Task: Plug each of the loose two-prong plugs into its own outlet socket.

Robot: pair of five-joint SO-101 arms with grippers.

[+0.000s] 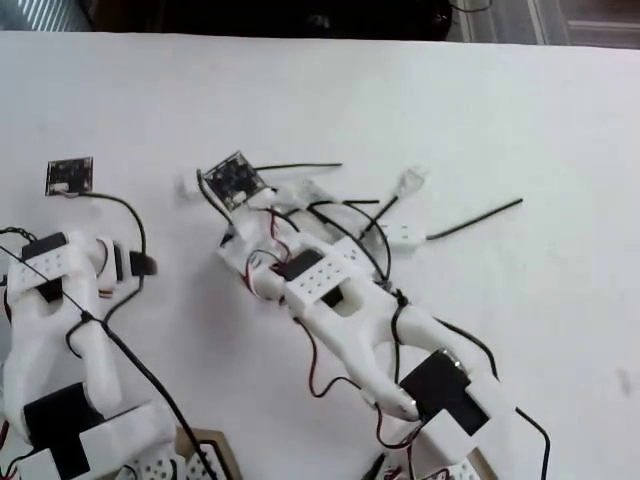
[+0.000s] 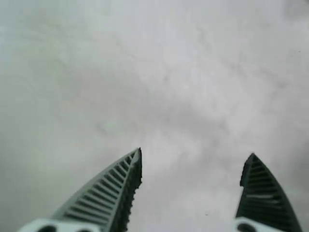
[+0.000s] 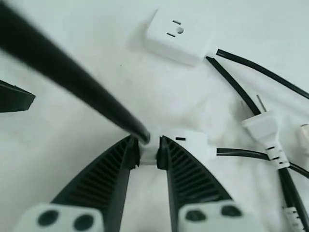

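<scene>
The right hand [image 3: 148,143] is clamped on a white plug [image 3: 147,153] touching a socket [image 3: 195,144]. The left hand [image 2: 195,162], fingers [image 2: 116,188] apart, hangs at the surface's [image 1: 500,120] nine o'clock.

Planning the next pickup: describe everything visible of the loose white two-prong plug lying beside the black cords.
The two-prong plug is white and plastic-looking: a flared body, thin bare metal prongs, and a ribbed strain relief running into a black cord. It lies flat on the white table, unplugged, with nothing gripping it, apart from the right gripper, which is shut on a white connector.
</scene>
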